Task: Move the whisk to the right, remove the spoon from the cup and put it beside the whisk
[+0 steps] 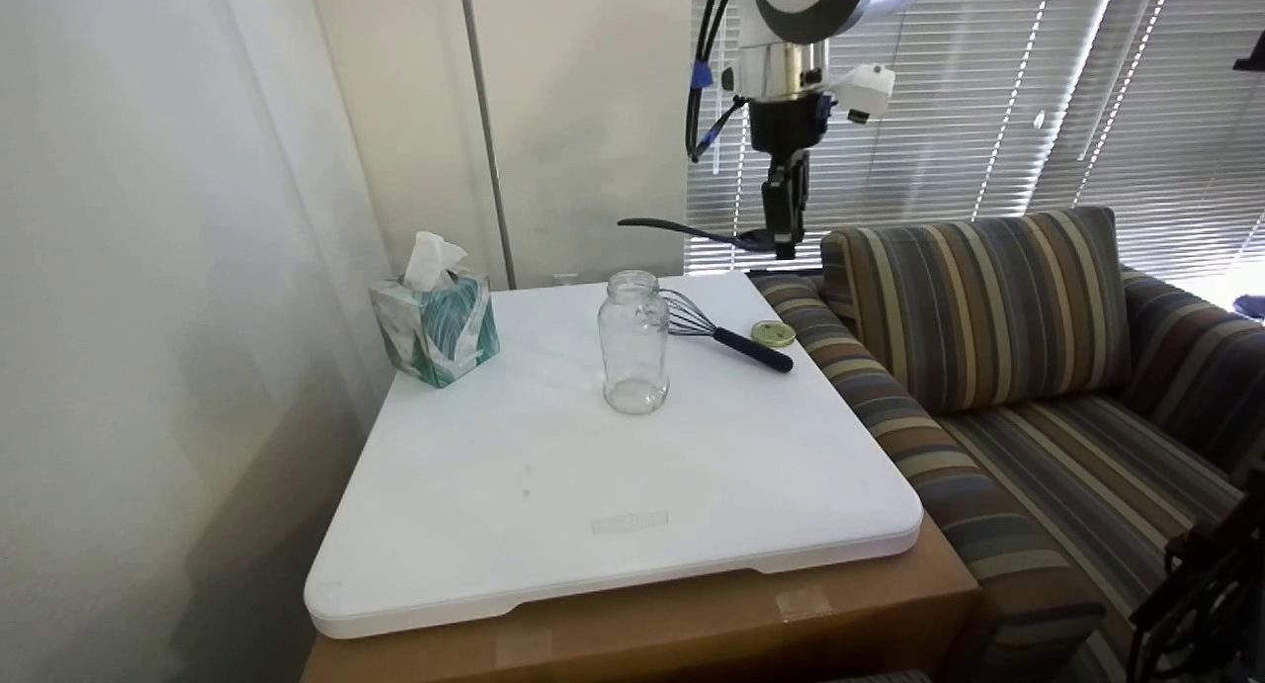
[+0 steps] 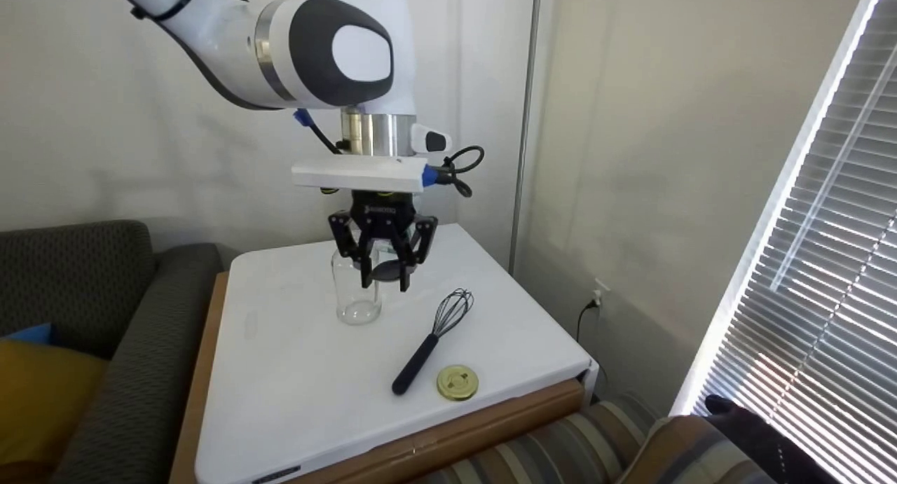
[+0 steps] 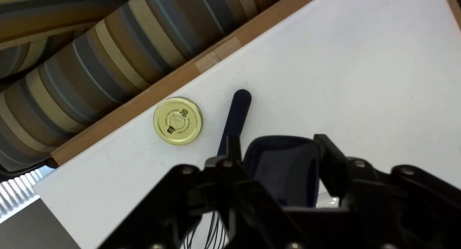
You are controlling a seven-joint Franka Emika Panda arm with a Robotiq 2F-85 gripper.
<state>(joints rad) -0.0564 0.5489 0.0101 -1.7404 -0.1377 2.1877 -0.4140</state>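
Observation:
My gripper (image 1: 784, 250) is shut on the bowl of the black spoon (image 1: 692, 232) and holds it level, well above the table. The spoon's bowl sits between both fingers in an exterior view (image 2: 385, 271) and in the wrist view (image 3: 282, 169); its handle points away toward the cup's side. The clear glass cup (image 1: 634, 352) stands upright on the table with nothing in it; in the wrist view only a sliver (image 3: 327, 201) shows. The whisk (image 2: 420, 354) lies on the table beside the cup, its dark handle (image 3: 236, 115) toward the striped couch, its wires partly hidden by the gripper.
A gold lid (image 2: 457, 382) lies by the whisk handle near the white table's (image 1: 553, 485) edge. A teal tissue box (image 1: 435, 332) stands at the wall side. A striped couch (image 1: 889, 436) borders the table.

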